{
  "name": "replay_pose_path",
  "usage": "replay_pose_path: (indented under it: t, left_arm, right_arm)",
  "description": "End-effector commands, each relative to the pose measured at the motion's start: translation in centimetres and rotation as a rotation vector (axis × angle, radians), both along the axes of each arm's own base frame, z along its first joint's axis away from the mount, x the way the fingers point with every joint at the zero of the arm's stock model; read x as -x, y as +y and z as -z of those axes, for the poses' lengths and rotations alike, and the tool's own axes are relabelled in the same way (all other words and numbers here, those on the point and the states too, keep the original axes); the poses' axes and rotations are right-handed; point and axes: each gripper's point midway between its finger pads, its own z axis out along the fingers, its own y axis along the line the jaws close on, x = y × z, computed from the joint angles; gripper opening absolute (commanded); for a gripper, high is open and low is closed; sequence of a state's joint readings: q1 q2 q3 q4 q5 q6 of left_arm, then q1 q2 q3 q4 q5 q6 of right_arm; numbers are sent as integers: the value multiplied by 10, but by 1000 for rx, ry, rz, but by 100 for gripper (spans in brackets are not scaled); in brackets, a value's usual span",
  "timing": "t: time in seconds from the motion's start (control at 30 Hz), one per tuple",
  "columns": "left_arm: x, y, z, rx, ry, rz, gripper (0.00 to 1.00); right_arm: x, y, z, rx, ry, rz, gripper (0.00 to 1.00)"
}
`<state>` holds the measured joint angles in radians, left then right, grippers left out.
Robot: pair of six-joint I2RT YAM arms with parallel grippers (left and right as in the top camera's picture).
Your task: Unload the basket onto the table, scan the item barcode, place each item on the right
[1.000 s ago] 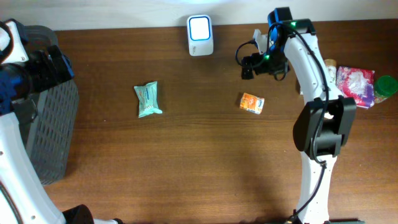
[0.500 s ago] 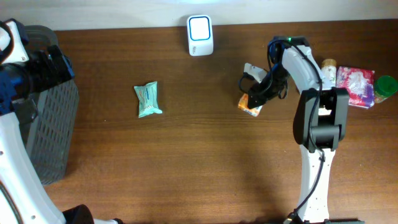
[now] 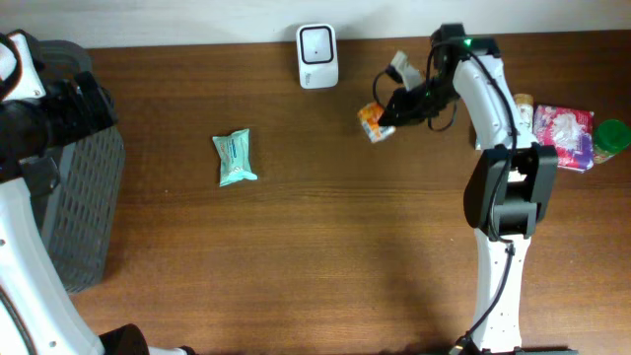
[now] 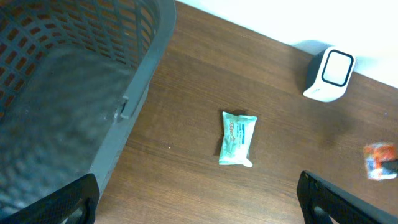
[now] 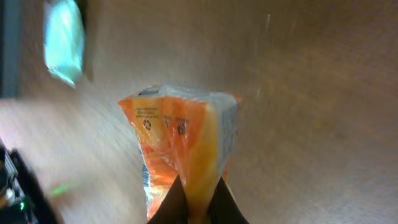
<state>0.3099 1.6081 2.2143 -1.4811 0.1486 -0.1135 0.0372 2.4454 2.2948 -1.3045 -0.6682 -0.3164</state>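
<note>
I'm pinching the packet [image 3: 371, 120] by one end in the right gripper [image 3: 389, 106], at 5 o'clock off the scanner [image 3: 317, 44], leaving its printed faces free to show. Left gripper [image 4: 196, 190] is idling wide near the basket [image 3: 79, 197].
</note>
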Motion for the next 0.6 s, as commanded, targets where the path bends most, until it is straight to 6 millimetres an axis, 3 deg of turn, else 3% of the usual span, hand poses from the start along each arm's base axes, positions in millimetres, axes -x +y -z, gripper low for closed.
replay_pose_path:
  t: [0.0,0.1,0.17,0.23,0.33,0.43,0.53,0.57]
  left_arm:
    - [3,-2,-7,-3,-20,-2,99]
    - [3,-2,-7,-3,-20,-2,99]
    - [3,-2,-7,-3,-20,-2,99]
    - [3,-2,-7,-3,-20,-2,99]
    - [3,-2,-7,-3,-20,-2,99]
    - [3,-2,-7,-3,-20,-2,99]
    - [3,-2,-7,-3,-20,-2,99]
    - [3,-2,-7,-3,-20,-2,99]
  right_arm:
    - [-54,22,-49,-8,-222,89,4]
    - [-111,34,-59,227,-505,198,4]
    - [-134,50,-77,355,-699,202,4]
    - [-148,80,-94,489,-924,121,4]
    - [-158,93,-87,567,-1031,126,4]
    - [-161,94,-51,572,-1013,121,4]
    - [-163,92,-51,576,-1015,133,4]
    - [-164,84,-55,613,-1013,165,4]
